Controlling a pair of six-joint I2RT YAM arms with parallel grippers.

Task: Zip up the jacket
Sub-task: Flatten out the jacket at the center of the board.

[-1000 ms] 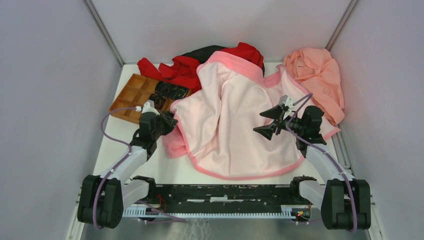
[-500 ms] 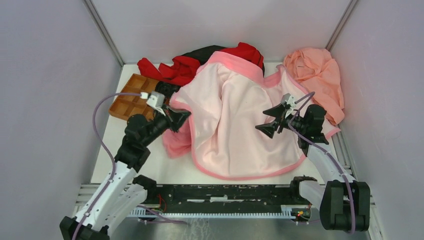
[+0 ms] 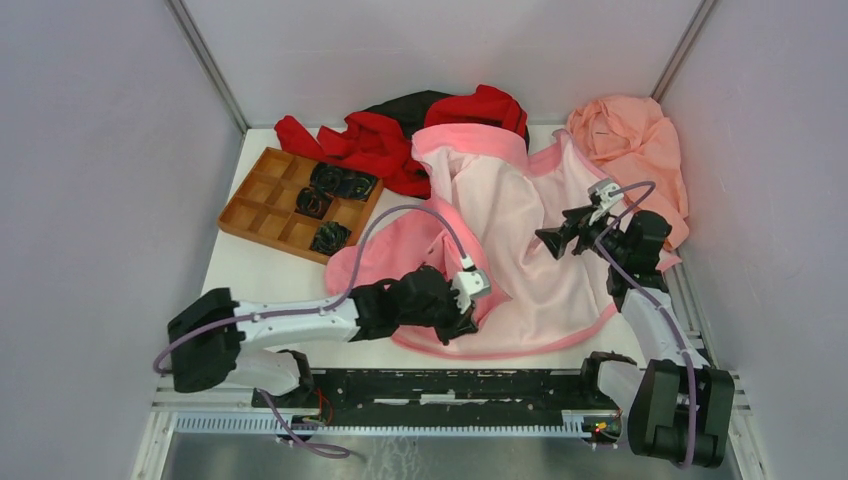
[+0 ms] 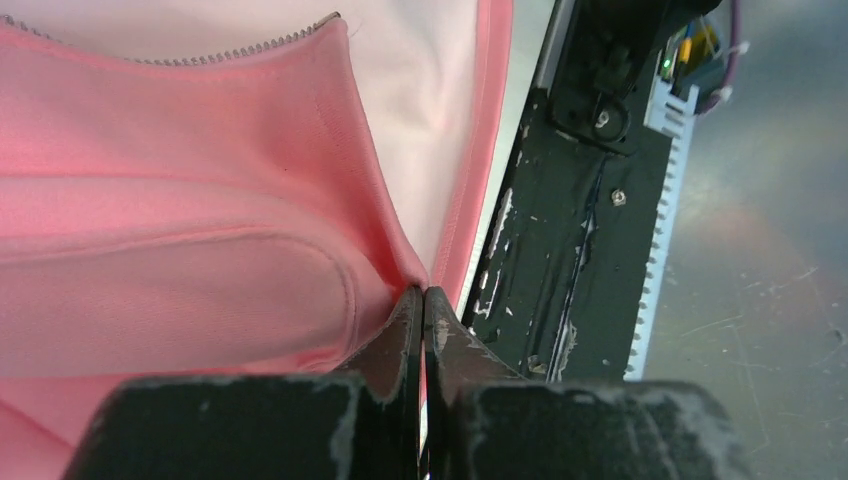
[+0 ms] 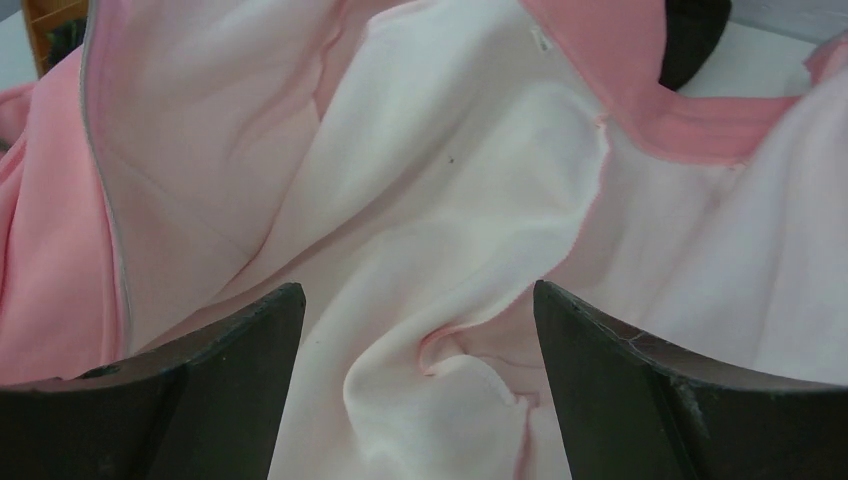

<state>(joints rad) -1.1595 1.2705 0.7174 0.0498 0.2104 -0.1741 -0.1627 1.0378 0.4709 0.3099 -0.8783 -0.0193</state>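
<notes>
two arms reach over the jacket (image 3: 520,225), which lies crumpled in the middle of the table (image 3: 255,285) with its pale lining facing up and its bright pink hem toward the near edge. the left gripper (image 3: 458,322) stretches across to that near hem, its jaws pressed together on a fold of pink fleece. the left wrist view shows the fabric drawn to a point at the fingertips (image 4: 405,330), with a run of zipper teeth (image 4: 240,48) further up. the right gripper (image 3: 556,240) hovers above the jacket's right half, jaws spread wide and holding nothing, pale lining beneath them. a red-and-black garment (image 3: 380,140) lies behind the jacket, touching it. a salmon cloth (image 3: 635,150) sits at the back right, and a wooden tray (image 3: 262,195) with black items (image 3: 340,183) sits at the left.
</notes>
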